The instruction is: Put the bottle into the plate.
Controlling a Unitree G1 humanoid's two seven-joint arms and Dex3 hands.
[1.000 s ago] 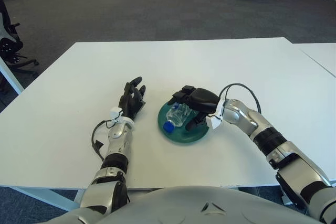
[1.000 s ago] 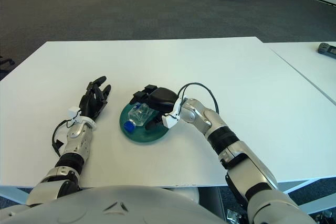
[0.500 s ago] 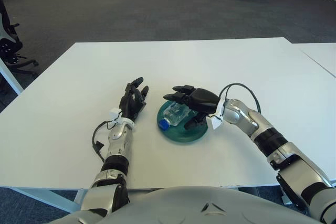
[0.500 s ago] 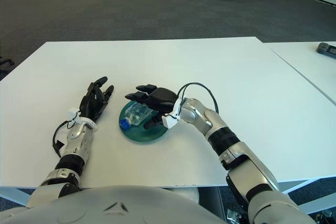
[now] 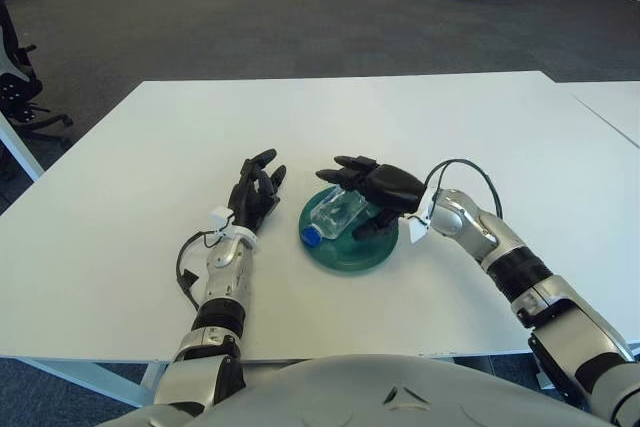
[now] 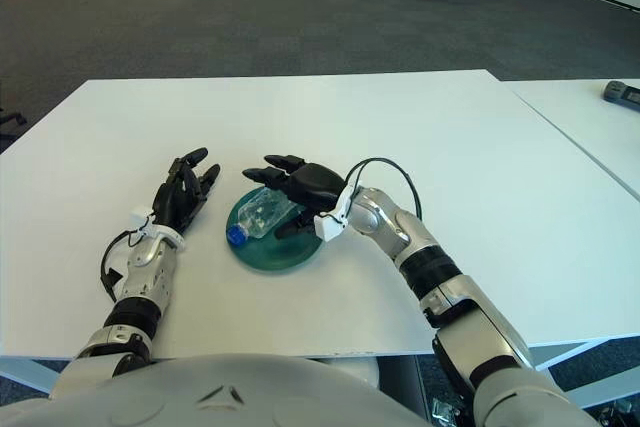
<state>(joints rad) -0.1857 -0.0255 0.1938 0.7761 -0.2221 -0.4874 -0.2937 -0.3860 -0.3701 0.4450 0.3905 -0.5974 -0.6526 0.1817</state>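
Right hand [image 5: 372,187], black: fingers [image 5: 345,162] spread and extended toward the robot's left, gripping nothing. It sits over the far and right part of the round dark green plate [image 5: 350,251]; the thumb shows low against the plate's right side, and contact with the bottle cannot be told. Palm faces down and to the left. The silver forearm runs back to the right and toward the near table edge, with a black cable looping above the wrist.

Clear plastic bottle with a blue cap [image 5: 332,216]: lying on its side in the plate, released. Cap end points to the near left and reaches the plate's left rim; the body slants up toward the right hand's fingers.

Plate: flat on the white rectangular table [image 5: 400,117], near the middle, between the two hands.

Left hand [image 5: 252,194], black: idle, just left of the plate, fingers loosely extended and pointing away from the robot, nothing in it. Its silver forearm runs straight back toward the robot's body at the near table edge.

Surroundings: grey carpeted floor [image 5: 200,17] beyond the table; a second white table surface at the far right edge.
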